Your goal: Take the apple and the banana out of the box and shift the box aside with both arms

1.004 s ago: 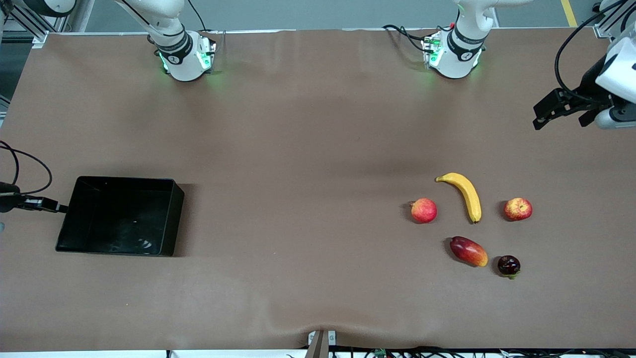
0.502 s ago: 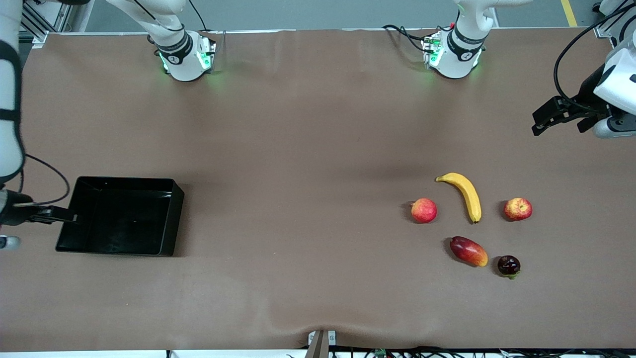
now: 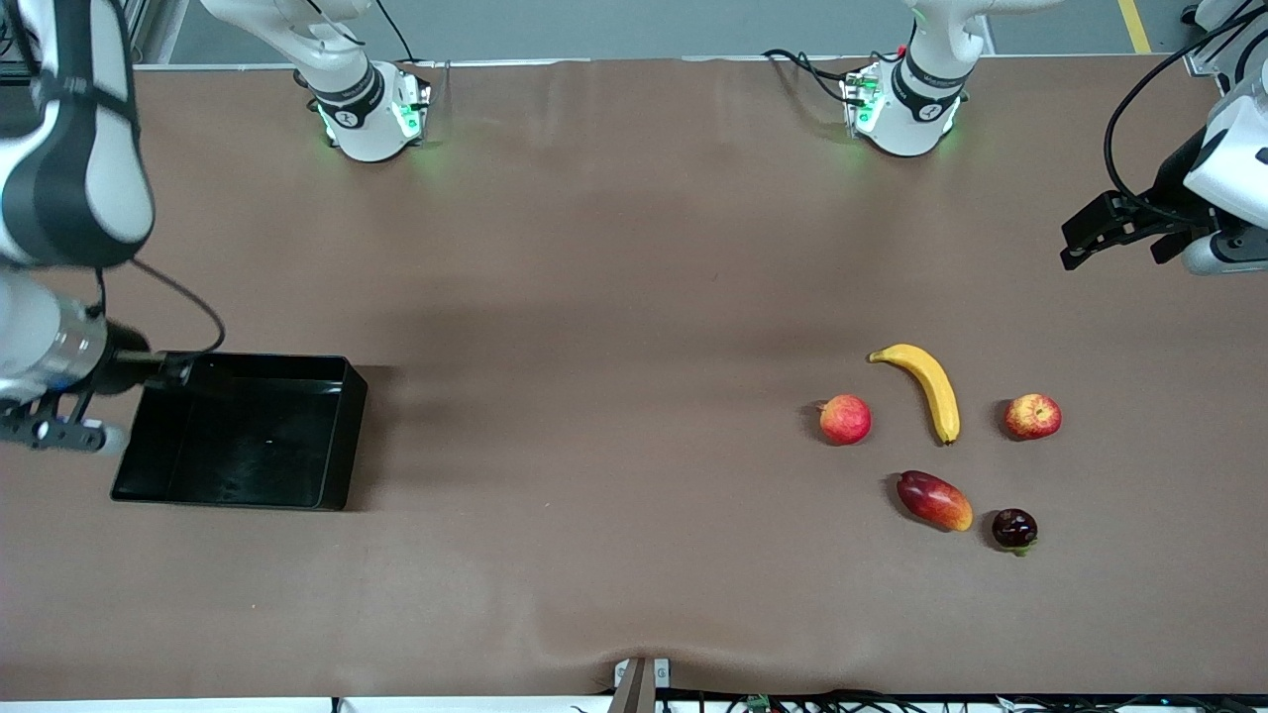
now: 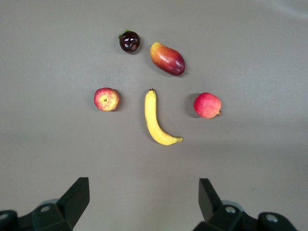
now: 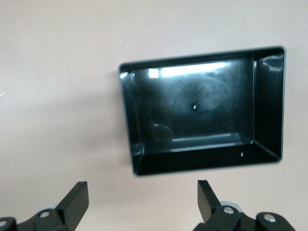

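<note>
The black tray (image 3: 352, 436) lies empty at the right arm's end of the table; it also shows in the right wrist view (image 5: 192, 110). My right gripper (image 3: 158, 371) is open and empty, in the air by the tray's outer end; in the right wrist view (image 5: 142, 192) its fingers sit over bare table beside the tray. The yellow banana (image 3: 931, 388) and the red-and-yellow apple (image 3: 1032, 416) lie toward the left arm's end; they also show in the left wrist view as banana (image 4: 156, 118) and apple (image 4: 107, 99). My left gripper (image 3: 1085, 233) is open and empty, high over the table's end; it also shows in the left wrist view (image 4: 144, 195).
A pinkish-red fruit with a nub (image 3: 845, 419) lies beside the banana. A red-and-yellow mango-like fruit (image 3: 934, 500) and a small dark fruit (image 3: 1014, 528) lie nearer to the front camera. The brown table surface is smooth at its front edge.
My right arm has swung in over the table's end and its gripper has shifted along the tray's outer end, away from the front camera. My left gripper has dropped slightly. The tray and fruits have not moved.
</note>
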{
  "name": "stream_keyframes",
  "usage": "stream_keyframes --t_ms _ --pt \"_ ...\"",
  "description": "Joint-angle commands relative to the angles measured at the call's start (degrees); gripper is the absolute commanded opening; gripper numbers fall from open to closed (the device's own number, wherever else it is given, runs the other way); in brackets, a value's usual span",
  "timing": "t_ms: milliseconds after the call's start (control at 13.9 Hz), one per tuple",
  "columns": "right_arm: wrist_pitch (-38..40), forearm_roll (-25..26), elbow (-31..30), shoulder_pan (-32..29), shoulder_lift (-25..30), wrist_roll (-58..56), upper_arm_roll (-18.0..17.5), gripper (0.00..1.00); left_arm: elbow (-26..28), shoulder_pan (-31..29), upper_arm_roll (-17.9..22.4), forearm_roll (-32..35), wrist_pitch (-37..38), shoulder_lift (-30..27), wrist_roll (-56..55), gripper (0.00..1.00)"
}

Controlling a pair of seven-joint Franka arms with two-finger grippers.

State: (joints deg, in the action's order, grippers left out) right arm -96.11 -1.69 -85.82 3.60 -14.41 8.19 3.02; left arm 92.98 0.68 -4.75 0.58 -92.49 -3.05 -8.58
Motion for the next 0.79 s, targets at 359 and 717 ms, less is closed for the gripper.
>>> stream_keyframes --t_ms 359,717 --pt "5.84 1.08 -4.53 -2.1 13.34 -8.71 0.76 1.0 -1.4 0.19 0.0 -0.23 1.17 0.24 0.67 1.0" --pt "7.78 1.08 -4.35 -2.63 15.38 -10.3 0.76 1.0 -1.4 0.11 0.0 -0.22 1.17 0.06 0.67 1.0"
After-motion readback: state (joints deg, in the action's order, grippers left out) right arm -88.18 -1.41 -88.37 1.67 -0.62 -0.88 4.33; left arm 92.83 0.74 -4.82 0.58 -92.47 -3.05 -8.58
